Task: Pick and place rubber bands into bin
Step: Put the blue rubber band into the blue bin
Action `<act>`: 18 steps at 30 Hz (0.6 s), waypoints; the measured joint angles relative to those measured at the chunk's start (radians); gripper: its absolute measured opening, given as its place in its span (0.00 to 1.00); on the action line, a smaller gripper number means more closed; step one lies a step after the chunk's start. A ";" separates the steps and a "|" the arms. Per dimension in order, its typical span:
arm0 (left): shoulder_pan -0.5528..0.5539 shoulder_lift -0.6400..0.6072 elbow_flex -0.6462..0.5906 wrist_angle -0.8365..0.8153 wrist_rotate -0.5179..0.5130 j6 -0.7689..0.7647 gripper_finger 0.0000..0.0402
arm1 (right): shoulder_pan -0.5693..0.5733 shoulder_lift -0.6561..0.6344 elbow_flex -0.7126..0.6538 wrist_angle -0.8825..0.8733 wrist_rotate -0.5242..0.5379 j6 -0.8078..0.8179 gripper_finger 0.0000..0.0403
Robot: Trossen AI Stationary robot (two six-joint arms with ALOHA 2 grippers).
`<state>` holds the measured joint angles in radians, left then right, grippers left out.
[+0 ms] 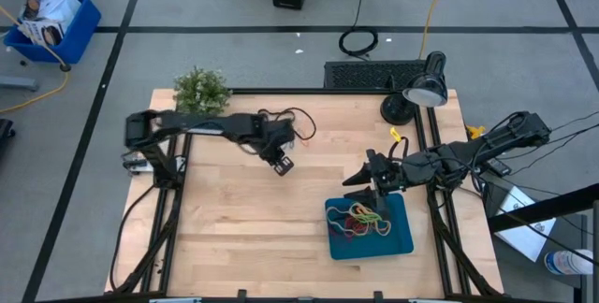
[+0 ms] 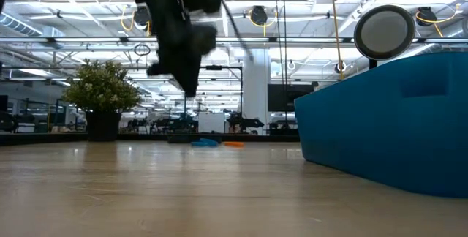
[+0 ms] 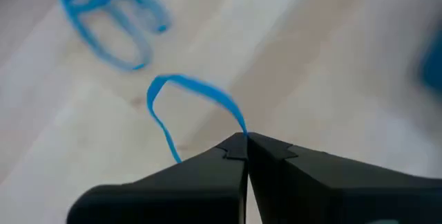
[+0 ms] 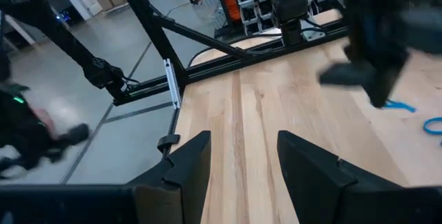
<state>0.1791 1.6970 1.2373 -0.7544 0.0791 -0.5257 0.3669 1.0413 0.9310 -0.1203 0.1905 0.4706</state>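
Note:
My left gripper (image 1: pixel 283 164) is shut on a blue rubber band (image 3: pixel 193 89) over the middle of the table; in the low view it (image 2: pixel 183 72) hangs above the wood. Another blue band (image 3: pixel 110 23) lies loose on the table beyond it; it also shows in the low view (image 2: pixel 205 142), next to an orange band (image 2: pixel 234 144). My right gripper (image 1: pixel 370 180) is open and empty (image 4: pixel 238 162) at the far edge of the teal bin (image 1: pixel 401 238). Several red, orange, green and tan bands (image 1: pixel 363 219) lie in a heap in the bin. My left gripper pinches the blue band between its two fingertips (image 3: pixel 269 148), at one spot of the loop (image 3: pixel 239 128). The rest of the loop stands out in an arc beyond the fingertips, slack. One strand runs back beside the finger.
A small potted plant (image 1: pixel 200 88) stands at the table's far left corner and a black desk lamp (image 1: pixel 421 90) at the far right. One blue band lies on the wood near my left arm. In the low view the bin's wall (image 2: pixel 387 127) fills the right side.

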 joint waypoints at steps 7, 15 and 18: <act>-0.079 -0.228 0.001 0.163 0.003 0.004 0.01 | -0.001 0.088 0.000 0.026 0.200 -0.086 0.38; -0.178 -0.360 0.004 0.394 0.033 0.052 0.02 | -0.015 0.263 0.000 0.388 0.286 -0.381 0.37; -0.213 -0.367 0.003 0.428 0.060 0.057 0.02 | -0.033 0.327 0.000 0.547 0.289 -0.453 0.37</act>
<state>-0.0337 1.3300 1.2404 -0.3265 0.1387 -0.4683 0.3340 1.3685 0.9314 0.4263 0.4793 0.0177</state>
